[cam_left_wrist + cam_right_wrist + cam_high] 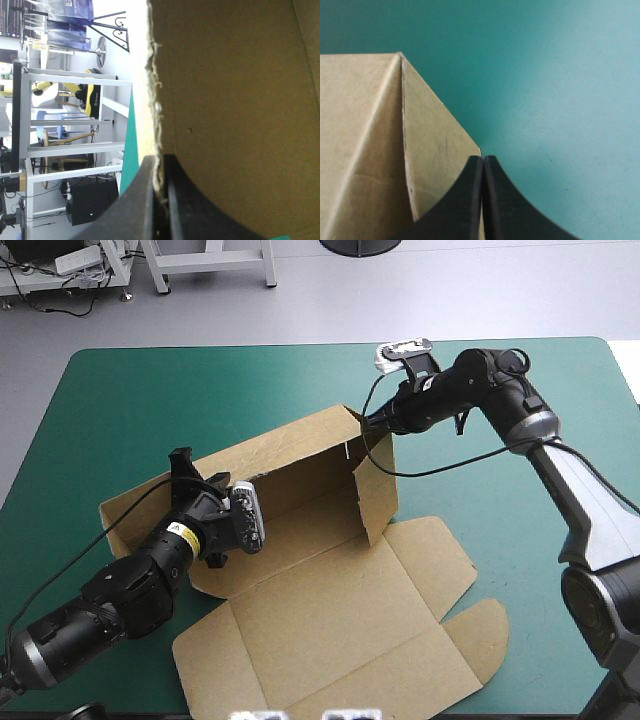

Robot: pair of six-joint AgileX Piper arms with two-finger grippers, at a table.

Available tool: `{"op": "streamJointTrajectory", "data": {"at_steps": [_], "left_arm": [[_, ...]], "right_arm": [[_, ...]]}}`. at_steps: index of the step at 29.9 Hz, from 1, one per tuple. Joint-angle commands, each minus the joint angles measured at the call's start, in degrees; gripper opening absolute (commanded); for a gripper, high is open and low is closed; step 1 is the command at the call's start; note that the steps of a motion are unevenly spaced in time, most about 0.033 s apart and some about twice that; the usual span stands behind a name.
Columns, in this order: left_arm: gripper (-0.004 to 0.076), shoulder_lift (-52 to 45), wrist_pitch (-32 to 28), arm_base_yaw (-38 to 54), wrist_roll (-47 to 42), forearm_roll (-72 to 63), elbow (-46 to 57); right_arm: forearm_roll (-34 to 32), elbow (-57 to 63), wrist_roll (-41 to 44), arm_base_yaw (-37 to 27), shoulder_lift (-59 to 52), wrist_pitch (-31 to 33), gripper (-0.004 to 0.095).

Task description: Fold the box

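Note:
The brown box (pixel 330 610) lies half raised in the middle of the table. Its long back wall (pixel 290 455) stands up, and so does the right side wall (pixel 375 490). The front panel with its rounded flaps (pixel 480 625) lies flat. My left gripper (pixel 183 468) is shut on the back wall's left end; in the left wrist view the board's torn edge (pixel 152 100) runs between the fingers (pixel 161 162). My right gripper (pixel 366 424) is at the far right top corner, shut on the side wall's edge (pixel 435 150) in the right wrist view (pixel 483 159).
Teal-green cover (pixel 150 390) shows on all sides of the box. The flat front panel reaches almost to the table's near edge. A flat side flap (pixel 130 515) lies under my left arm.

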Motion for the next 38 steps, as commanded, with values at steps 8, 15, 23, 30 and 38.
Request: {"op": "streamJointTrajectory", "data": {"at_steps": [8, 15, 23, 30, 38], "left_arm": [[-0.0006, -0.7, -2.5, -0.3, -0.6, -0.5, -1.5], [-0.0006, -0.7, -2.4, -0.3, -0.6, -0.5, -1.5], [-0.0006, -0.7, -2.8, -0.3, -2.0, 0.2, -1.5], [-0.0006, -0.7, -2.7, -0.3, -2.0, 0.2, -1.5], [-0.0006, -0.7, -2.7, -0.3, -2.0, 0.2, -1.5]], "right_arm": [[13.0, 12.0, -10.2, -0.8, -8.9, -14.7, -0.0004], [16.0, 20.4, -15.3, -0.8, -13.1, -21.6, -0.0004], [24.5, 27.8, -29.6, -0.8, -18.6, -26.3, -0.0005], [37.1, 34.2, -43.3, -0.8, -18.9, -27.5, -0.0004], [37.0, 35.1, -51.0, -0.8, -19.0, -23.1, -0.0001]]}}
